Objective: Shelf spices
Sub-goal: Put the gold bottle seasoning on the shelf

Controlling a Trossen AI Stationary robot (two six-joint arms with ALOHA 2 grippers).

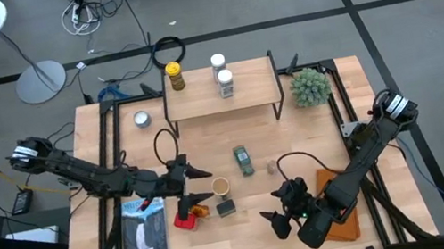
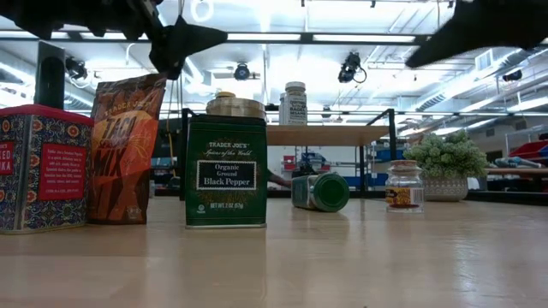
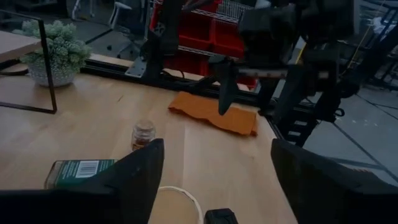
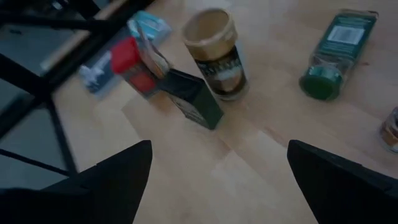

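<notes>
- Spices: three jars (image 1: 221,77) stand on the shelf (image 1: 252,90).
- My left gripper (image 1: 198,173) spreads wide near the tan-lidded jar (image 1: 221,186).
- My right gripper (image 1: 278,221) gapes wide, empty, beside the orange cloth (image 1: 342,209).

I'm working in a robotics lab: loose cables (image 1: 98,2) on grey floor, red storage bins (image 3: 205,31), long ceiling strip lights (image 2: 282,37).
</notes>
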